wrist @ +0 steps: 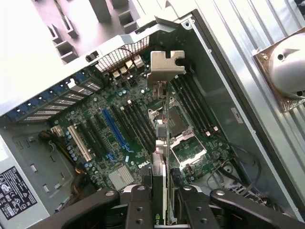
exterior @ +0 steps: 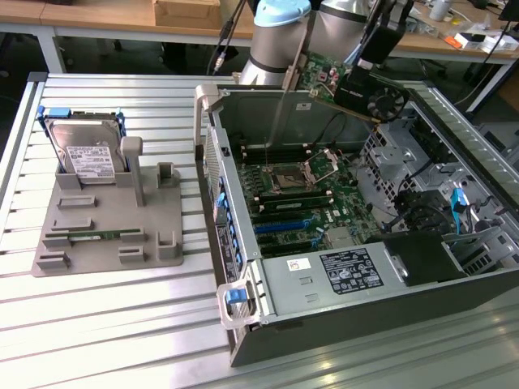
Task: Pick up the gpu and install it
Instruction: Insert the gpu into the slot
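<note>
Wrist view: the black two-fingered gripper is clamped on the thin, green-and-black gpu, seen edge-on with its silver end bracket at the far end; the card hangs above the green motherboard, apart from the long blue slot; in the exterior view the gpu, its black shroud and round fan showing, is held tilted over the far side of the open grey computer case; well apart, toward that view's left, a silver boxy hard drive stands in a grey plastic fixture on the ribbed aluminium table.
</note>
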Available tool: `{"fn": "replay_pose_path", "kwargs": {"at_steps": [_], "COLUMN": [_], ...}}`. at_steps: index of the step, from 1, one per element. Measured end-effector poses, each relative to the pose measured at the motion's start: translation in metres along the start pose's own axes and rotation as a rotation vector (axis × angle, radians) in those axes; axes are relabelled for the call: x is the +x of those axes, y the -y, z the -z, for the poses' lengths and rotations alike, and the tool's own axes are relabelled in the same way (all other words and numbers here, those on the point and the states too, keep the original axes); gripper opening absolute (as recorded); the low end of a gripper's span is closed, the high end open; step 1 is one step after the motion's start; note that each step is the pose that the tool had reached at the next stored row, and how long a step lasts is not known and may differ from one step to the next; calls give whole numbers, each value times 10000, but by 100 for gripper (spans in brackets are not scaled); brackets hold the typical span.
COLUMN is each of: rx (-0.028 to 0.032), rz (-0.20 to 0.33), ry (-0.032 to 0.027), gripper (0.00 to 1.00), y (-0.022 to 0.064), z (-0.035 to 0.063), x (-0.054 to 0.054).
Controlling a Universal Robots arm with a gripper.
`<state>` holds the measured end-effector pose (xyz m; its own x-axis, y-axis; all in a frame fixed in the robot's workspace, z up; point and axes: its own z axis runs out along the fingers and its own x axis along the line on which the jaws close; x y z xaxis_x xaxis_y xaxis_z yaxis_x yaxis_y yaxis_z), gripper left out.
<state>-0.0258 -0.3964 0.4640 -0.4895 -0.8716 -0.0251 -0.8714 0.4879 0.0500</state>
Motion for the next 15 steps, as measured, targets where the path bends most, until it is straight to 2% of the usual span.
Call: {"fn": "replay_pose_path", "kwargs": {"at_steps": [15], "rx": [-29], "rz": [1138], "ry": [-57], "gripper": [26], "y": [0], "z": [-1], "x": [0]}}
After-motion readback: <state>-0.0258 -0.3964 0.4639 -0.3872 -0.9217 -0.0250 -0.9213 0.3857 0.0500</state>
